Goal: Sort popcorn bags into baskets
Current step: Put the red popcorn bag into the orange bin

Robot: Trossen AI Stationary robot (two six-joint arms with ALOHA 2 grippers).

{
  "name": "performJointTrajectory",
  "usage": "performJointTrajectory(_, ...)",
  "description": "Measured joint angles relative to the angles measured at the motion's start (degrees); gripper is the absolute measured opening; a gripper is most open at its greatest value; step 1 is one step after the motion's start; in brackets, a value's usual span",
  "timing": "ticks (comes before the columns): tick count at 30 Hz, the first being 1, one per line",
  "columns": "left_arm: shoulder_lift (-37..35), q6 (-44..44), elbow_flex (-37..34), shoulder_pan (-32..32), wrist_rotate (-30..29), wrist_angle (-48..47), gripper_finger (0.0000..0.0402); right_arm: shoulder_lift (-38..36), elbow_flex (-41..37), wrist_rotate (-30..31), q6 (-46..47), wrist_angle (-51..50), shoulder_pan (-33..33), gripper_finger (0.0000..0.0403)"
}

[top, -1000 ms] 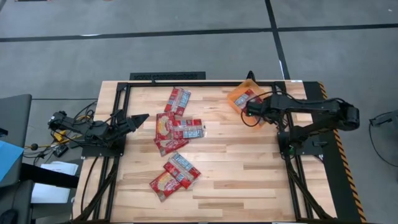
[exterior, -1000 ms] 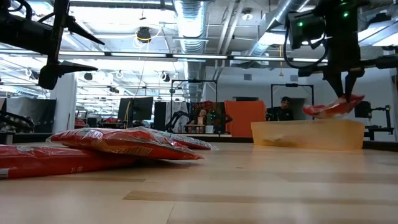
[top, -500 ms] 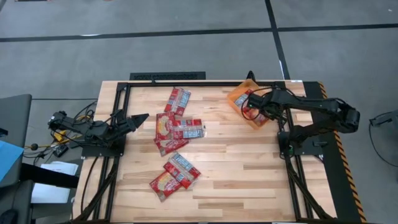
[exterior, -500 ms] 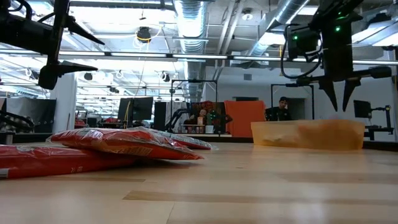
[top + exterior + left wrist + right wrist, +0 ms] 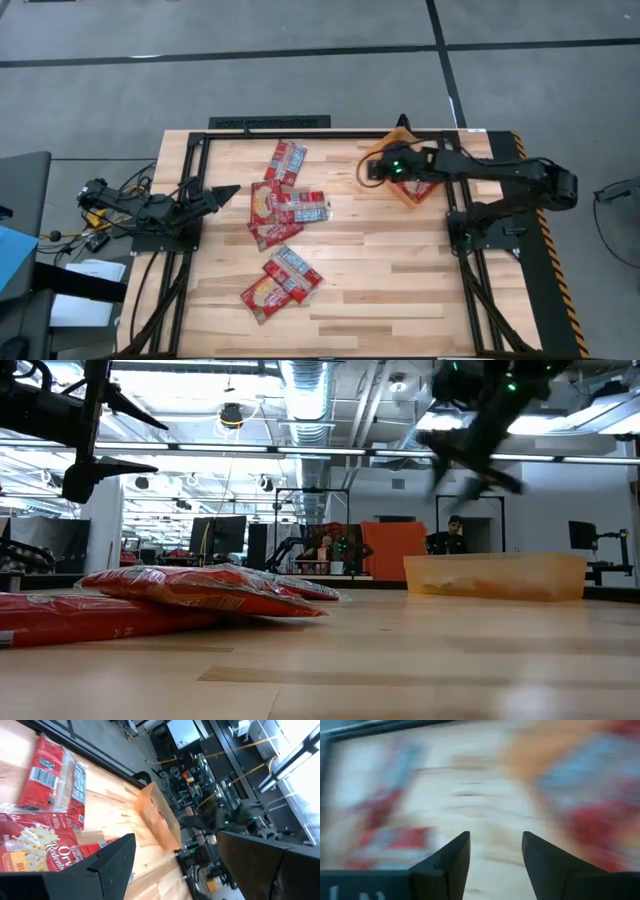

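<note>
Several red popcorn bags lie loose on the wood table: one at the far middle (image 5: 285,162), a heap of overlapping ones (image 5: 278,212) in the centre, and two nearer the front (image 5: 280,280). The orange basket (image 5: 408,194) stands at the far right with a bag in it (image 5: 163,821), mostly hidden under my right arm. My right gripper (image 5: 370,168) hangs open and empty above the table, just left of the basket (image 5: 495,575). My left gripper (image 5: 226,190) waits open at the left edge, pointing at the heap (image 5: 35,845).
A black metal frame (image 5: 300,132) runs round the tabletop. Bare wood lies between the bag heap and the basket and along the near edge. A person (image 5: 458,532) sits in the room beyond the table.
My right gripper held a bag over the basket, opened and let it drop inside. It then rose and swung toward the table's left, off the basket and toward the loose bags, tipping as it went.
</note>
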Motion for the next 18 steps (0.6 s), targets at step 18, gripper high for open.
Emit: performJointTrajectory(18,0.02,-0.51,0.02,0.00,2.62,-3.87,0.0270,33.76,21.49,-1.60,-60.09,12.43,18.76,0.0251)
